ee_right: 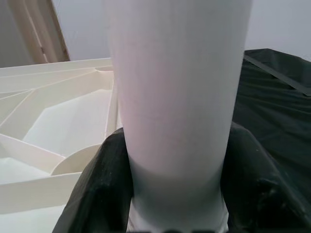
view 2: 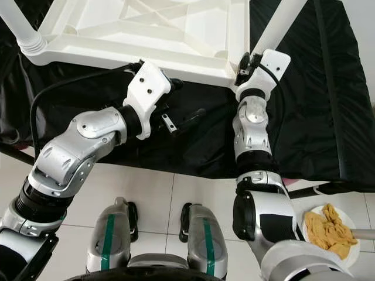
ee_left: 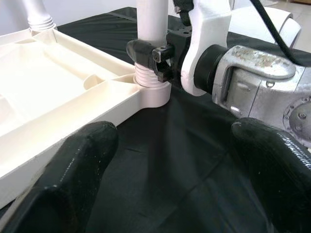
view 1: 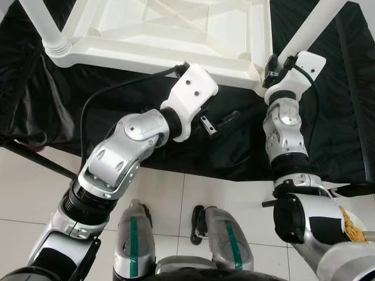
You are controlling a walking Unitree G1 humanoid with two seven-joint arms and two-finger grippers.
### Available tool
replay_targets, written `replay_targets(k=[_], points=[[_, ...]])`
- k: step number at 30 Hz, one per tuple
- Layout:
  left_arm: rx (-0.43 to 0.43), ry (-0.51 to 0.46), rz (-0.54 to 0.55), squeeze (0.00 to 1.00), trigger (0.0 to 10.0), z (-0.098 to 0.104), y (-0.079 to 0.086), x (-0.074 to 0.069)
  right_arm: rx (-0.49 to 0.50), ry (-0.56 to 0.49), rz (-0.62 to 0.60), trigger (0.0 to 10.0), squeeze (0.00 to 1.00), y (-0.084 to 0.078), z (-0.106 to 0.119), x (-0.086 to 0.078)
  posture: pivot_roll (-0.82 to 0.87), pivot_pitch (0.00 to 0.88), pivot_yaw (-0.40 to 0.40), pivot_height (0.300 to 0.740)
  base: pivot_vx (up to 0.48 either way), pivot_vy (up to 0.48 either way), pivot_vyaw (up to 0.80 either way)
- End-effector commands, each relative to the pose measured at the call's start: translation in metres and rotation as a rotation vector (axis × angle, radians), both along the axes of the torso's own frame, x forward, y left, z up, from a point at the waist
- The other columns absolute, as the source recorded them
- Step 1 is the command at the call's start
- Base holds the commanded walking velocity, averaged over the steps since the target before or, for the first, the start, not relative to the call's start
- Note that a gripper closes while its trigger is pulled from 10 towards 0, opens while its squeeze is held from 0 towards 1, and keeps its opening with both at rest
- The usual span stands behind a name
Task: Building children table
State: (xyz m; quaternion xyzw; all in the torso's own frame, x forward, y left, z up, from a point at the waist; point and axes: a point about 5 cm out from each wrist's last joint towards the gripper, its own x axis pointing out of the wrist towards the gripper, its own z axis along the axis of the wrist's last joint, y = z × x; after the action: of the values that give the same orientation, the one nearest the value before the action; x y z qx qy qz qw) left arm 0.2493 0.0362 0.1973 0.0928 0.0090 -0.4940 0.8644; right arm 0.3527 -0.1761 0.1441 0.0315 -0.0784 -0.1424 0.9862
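Table [view 1: 176, 35] lies upside down on the black cloth [view 1: 328, 117], its ribbed underside up so you can reach the corner sockets; its near edge runs along in front of you. Two legs stand in its near corners: the left leg [view 1: 44, 20] is seated in its threaded collar, and the right leg [view 1: 313, 26] rises slanting from the near right corner. Your right gripper [ee_left: 153, 52] is clenched around that right leg just above its threaded base, and the right wrist view shows both black fingers [ee_right: 97, 189] hugging the white tube, which I judge to be a grip for turning or steadying the leg in its socket. Your left gripper [view 1: 220, 122] hangs released over the cloth just off the table's near edge, fingers spread wide and touching nothing, aimed at the same corner, probably to be ready to brace the table. Beyond the cloth's near right corner a small plate [view 2: 310, 216] with a yellow rag [view 2: 331, 231] sits on the floor by your right side, clear of the work.
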Motion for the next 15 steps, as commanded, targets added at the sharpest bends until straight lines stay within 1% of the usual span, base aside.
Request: replay_targets(k=[1,3,5,10,11,12,13,15], points=[[-0.004,-0.001,-0.041,0.00,10.0,0.0016,-0.0044,-0.0047,0.008,0.104,-0.039,0.0,0.00,0.0002,-0.0222,-0.0069,0.10,0.056,-0.058,0.740,0.000,0.000,0.00],[-0.006,0.000,-0.044,0.00,10.0,0.0015,-0.0054,-0.0050,0.000,0.123,-0.110,0.0,0.00,0.0015,-0.0236,-0.0119,0.10,0.052,-0.063,0.740,0.000,0.000,0.00],[-0.006,0.001,-0.044,0.00,10.0,0.0014,-0.0056,-0.0051,-0.002,0.125,-0.130,0.0,0.00,0.0017,-0.0233,-0.0138,0.10,0.052,-0.063,0.740,0.000,0.000,0.00],[-0.006,0.002,-0.043,0.00,10.0,0.0011,-0.0056,-0.0051,0.020,0.148,-0.085,0.0,0.00,0.0078,-0.0249,-0.0130,0.10,0.048,-0.063,0.740,0.000,0.000,0.00],[-0.006,0.003,-0.042,0.00,10.0,0.0008,-0.0053,-0.0049,0.033,0.133,-0.069,10.0,0.00,0.0090,-0.0222,-0.0125,0.10,0.047,-0.062,0.740,0.000,0.000,0.00],[-0.006,0.003,-0.042,0.00,10.0,0.0008,-0.0053,-0.0049,0.033,0.133,-0.069,10.0,0.00,0.0090,-0.0222,-0.0125,0.10,0.047,-0.062,0.740,0.000,0.000,0.00],[-0.004,0.004,-0.041,0.00,10.0,0.0004,-0.0049,-0.0047,0.032,0.112,-0.065,10.0,0.89,0.0089,-0.0191,-0.0125,0.10,0.047,-0.061,0.740,0.000,0.000,0.00],[-0.003,0.005,-0.040,0.00,10.0,0.0001,-0.0047,-0.0046,0.030,0.100,-0.067,10.0,0.89,0.0090,-0.0168,-0.0129,0.10,0.046,-0.061,0.740,0.000,0.000,0.00]])
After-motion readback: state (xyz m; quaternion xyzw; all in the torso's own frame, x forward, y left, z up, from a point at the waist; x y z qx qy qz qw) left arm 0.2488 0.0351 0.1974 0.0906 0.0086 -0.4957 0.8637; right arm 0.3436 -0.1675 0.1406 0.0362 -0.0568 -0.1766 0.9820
